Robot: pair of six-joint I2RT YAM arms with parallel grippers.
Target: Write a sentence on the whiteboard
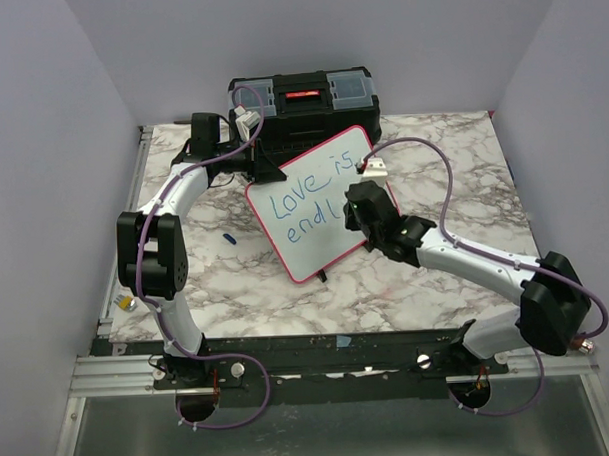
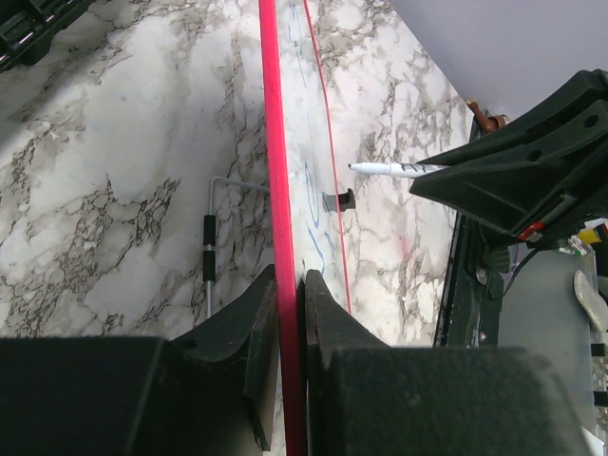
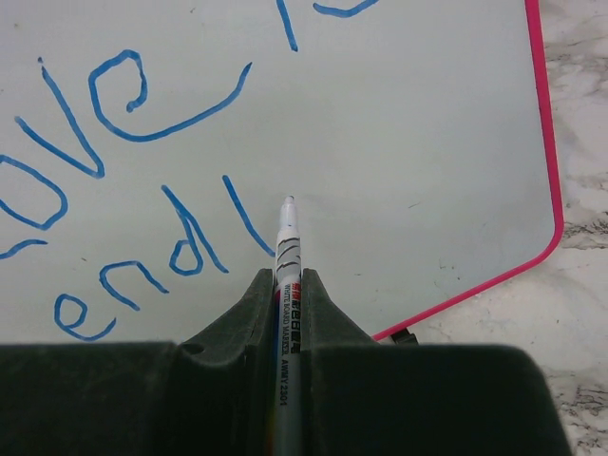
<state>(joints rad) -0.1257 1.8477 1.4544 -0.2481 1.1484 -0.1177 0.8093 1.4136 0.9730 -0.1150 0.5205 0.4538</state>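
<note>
So far the sentence (image 1: 306,202) reads "Love is" and, below it, "endl" in blue on the whiteboard (image 1: 320,249) at mid-frame. The last word seems unfinished. The right gripper (image 3: 288,277) clamps the marker (image 3: 287,233). The left gripper (image 2: 290,285) pinches the board's pink frame.

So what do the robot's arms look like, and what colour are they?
The left arm and the right arm are smooth white tubes joined by chunky black blocks. A thin purple cable loops along each one. The left end effector and the right end effector each have two dark, wedge-shaped fingers.
</note>
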